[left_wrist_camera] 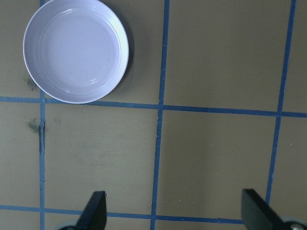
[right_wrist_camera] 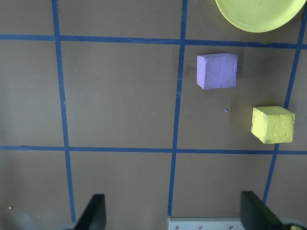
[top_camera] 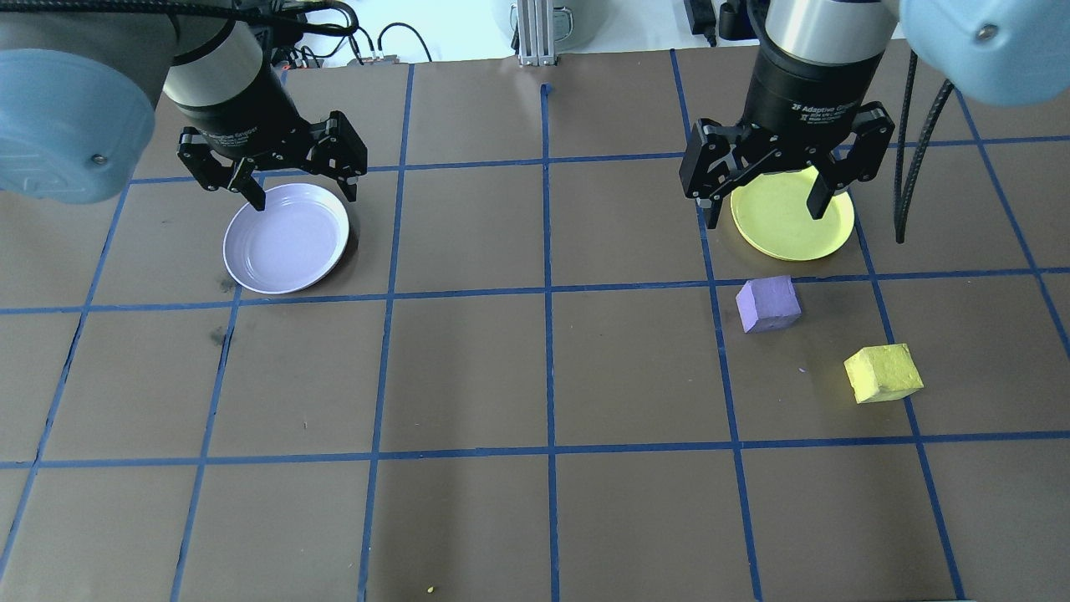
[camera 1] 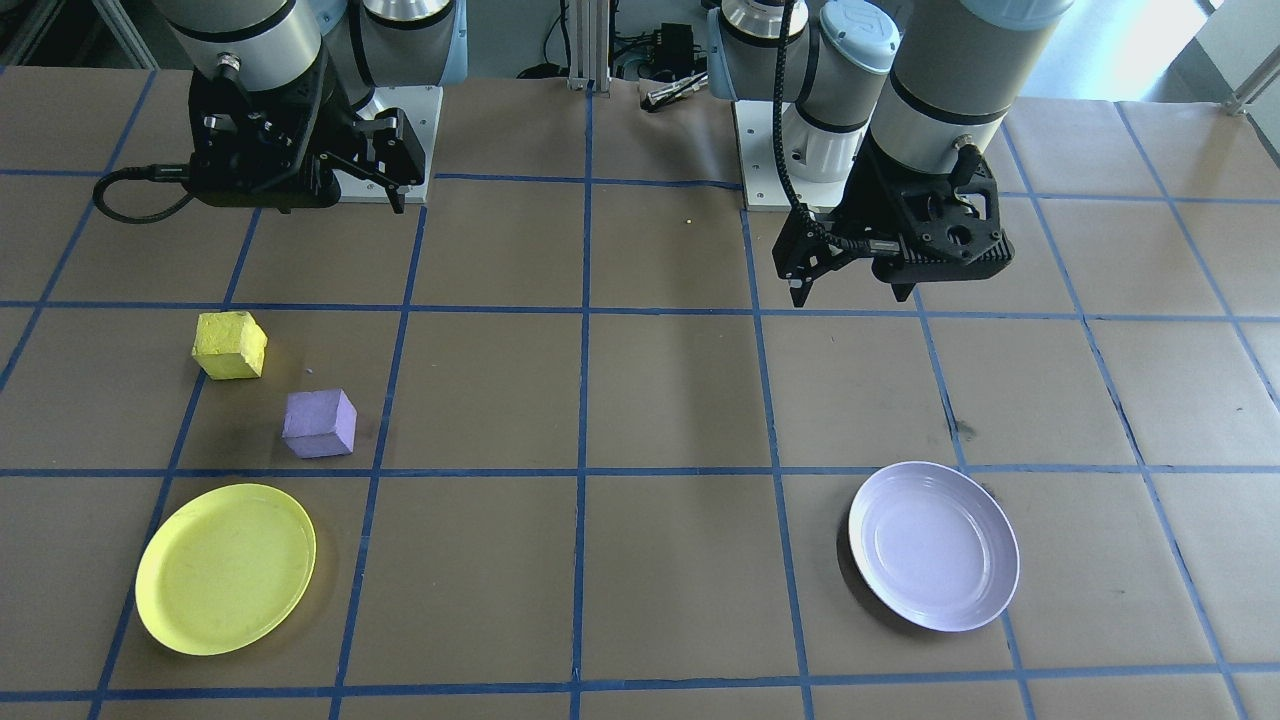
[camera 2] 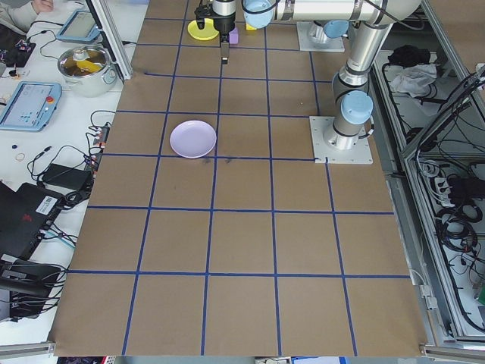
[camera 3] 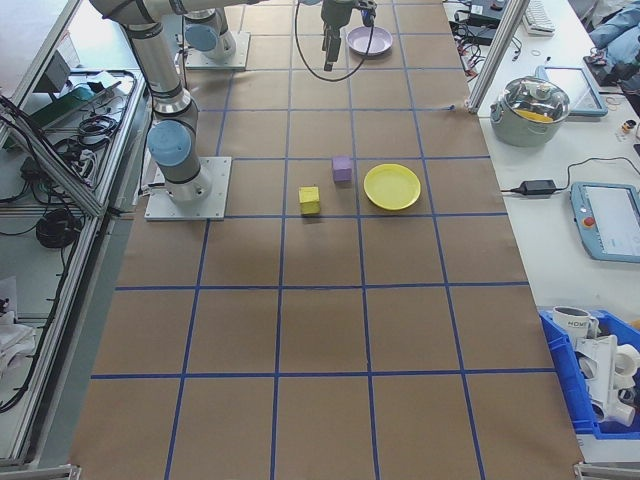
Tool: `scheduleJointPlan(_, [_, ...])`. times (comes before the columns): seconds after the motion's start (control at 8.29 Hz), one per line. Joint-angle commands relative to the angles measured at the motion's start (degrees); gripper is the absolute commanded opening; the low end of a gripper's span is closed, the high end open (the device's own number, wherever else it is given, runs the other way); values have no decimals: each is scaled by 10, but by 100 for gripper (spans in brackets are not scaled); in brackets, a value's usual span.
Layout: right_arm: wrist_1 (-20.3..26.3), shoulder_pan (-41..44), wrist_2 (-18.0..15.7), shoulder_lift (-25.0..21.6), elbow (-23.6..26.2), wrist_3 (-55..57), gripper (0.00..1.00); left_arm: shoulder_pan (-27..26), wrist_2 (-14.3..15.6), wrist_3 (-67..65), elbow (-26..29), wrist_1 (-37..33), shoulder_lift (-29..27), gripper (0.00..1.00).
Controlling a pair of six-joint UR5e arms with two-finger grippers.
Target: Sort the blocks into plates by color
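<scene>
Below the spread right claw, purple block, yellow block, both apart

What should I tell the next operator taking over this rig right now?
Left gripper: open, empty, raised near the purple plate.
Right gripper: open, empty, raised near the yellow plate.
Both plates hold nothing. The purple block and yellow block sit apart on the paper on the robot's right side, the purple one nearer the yellow plate.
Done: nothing sorted.
Left: yellow block into the yellow plate; purple block across the table into the purple plate.
</scene>
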Motion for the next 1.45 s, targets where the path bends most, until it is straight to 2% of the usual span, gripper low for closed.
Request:
scheduleJointPlan(0.0, [0, 0, 0, 0, 0, -1, 100, 1, 0, 0, 0, 0, 1, 100])
scheduleJointPlan(0.6, [-5, -8, -1, 2, 7, -16, 100, 1, -1, 0, 0, 0, 0, 100])
scheduleJointPlan(0.84, [-7, -59, -3, 1, 33, -71, 100, 1, -1, 0, -1, 0, 0, 100])
scheduleJointPlan(0.97, [-11, -99, -19, 0, 54, -118, 100, 1, -1, 0, 0, 0, 0, 100])
scheduleJointPlan(1.21, [-69, -158, -40, -1, 112, -200, 100, 1, -1, 0, -1, 0, 0, 100])
scheduleJointPlan(1.33, [-137, -189, -54, -1, 162, -250, 100, 1, -1, 0, -1, 0, 0, 100])
